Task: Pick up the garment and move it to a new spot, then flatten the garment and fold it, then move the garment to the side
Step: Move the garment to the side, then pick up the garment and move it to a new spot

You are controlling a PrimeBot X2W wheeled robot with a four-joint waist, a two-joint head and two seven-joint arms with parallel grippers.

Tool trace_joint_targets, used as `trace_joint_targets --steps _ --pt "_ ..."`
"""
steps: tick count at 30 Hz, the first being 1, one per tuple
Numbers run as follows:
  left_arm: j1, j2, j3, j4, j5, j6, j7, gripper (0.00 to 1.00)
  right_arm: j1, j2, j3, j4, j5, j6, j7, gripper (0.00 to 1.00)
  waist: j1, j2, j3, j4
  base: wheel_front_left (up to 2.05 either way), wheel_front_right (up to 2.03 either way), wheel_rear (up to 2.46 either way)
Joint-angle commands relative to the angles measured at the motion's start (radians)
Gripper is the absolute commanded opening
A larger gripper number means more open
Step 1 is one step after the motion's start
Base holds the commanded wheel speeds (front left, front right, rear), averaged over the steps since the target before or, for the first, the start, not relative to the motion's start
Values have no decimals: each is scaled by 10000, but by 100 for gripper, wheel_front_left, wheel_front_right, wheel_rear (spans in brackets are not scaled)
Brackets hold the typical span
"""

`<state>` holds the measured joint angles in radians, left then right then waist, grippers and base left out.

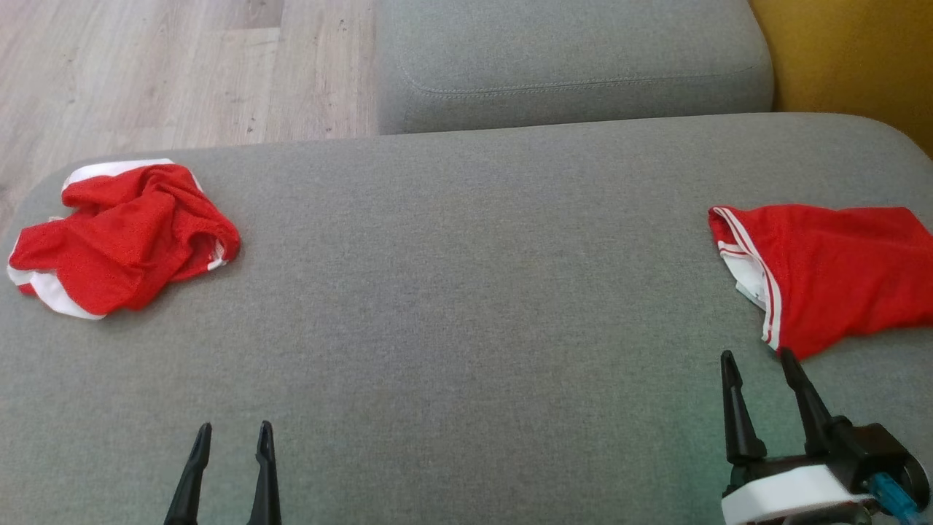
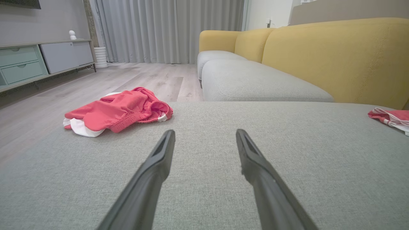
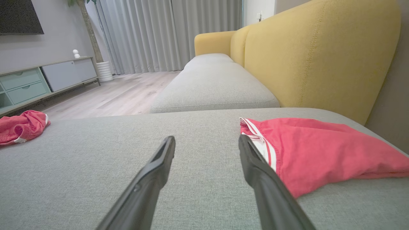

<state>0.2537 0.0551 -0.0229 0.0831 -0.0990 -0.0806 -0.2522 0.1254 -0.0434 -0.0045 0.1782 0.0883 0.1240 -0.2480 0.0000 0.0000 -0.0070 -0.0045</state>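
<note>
**Both claws empty, crumpled garment waiting: watch the edge & the folded pair**

Landmark = big grey seat cushion (image 1: 466,306).

Crumpled red/white garment (image 1: 124,237) lies bunched at the cushion's far-left corner, close to the edge w/ wood floor (image 1: 146,73) beyond. A 2nd red garment (image 1: 838,277), flat & folded-looking, sits at the cushion's right end. My guess: the crumpled one is the job, the other is done.

Left claw (image 1: 235,424): fingers apart, moderately wide, holding nothing, low over the cushion's near-left part, well apart from the crumpled garment. Right claw (image 1: 756,355): also spread, holding nothing, over the cushion's near-right part; its outer finger tip is just beside the folded garment's near corner. Can't tell if it's touching.

What could go wrong:
- Right claw moves off & snags that corner, so the fold gets dragged open. Cause: almost no gap.
- Left claw pinches 1 layer only, so the bundle trails or drops. Cause: heaped, slack mesh-like cloth.
- A sideways push nudges the crumpled garment off the cushion's left edge onto the floor.
- Cushion is soft, so pressing down may catch upholstery along w/ the cloth.
</note>
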Motion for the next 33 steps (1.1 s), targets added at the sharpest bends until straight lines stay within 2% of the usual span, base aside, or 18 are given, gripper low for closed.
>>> trace_joint_targets --steps 1,7,9,18,23,28,33 --pt "-416 -48 389 -283 -66 -27 -95 100 -308 -69 251 -349 55 67 -136 100 0 0 12 24 0 0 0" --pt "-446 -48 357 -281 -54 -30 -95 100 -233 -69 215 -436 119 67 -136 100 0 0 -27 305 0 0 0" --pt "-481 -48 337 -247 -42 -41 -95 100 -159 -69 201 -427 163 67 -136 100 0 0 -77 603 0 0 0" --pt "-237 -49 243 -178 -10 33 -95 100 -111 -69 936 -371 441 67 -137 100 0 0 -390 2969 0 0 0" --pt "44 -49 517 -181 44 -39 -95 100 -353 -68 1477 -254 468 67 -137 100 0 0 -487 3876 0 0 0" --pt "-11 -49 673 -224 -14 -185 -95 100 -467 -68 1626 -190 487 67 -137 100 0 0 -374 3976 0 0 0" --pt "-800 24 623 -317 -299 -377 -95 100 -601 -68 1533 -254 199 67 -137 100 0 0 429 3544 0 0 0"
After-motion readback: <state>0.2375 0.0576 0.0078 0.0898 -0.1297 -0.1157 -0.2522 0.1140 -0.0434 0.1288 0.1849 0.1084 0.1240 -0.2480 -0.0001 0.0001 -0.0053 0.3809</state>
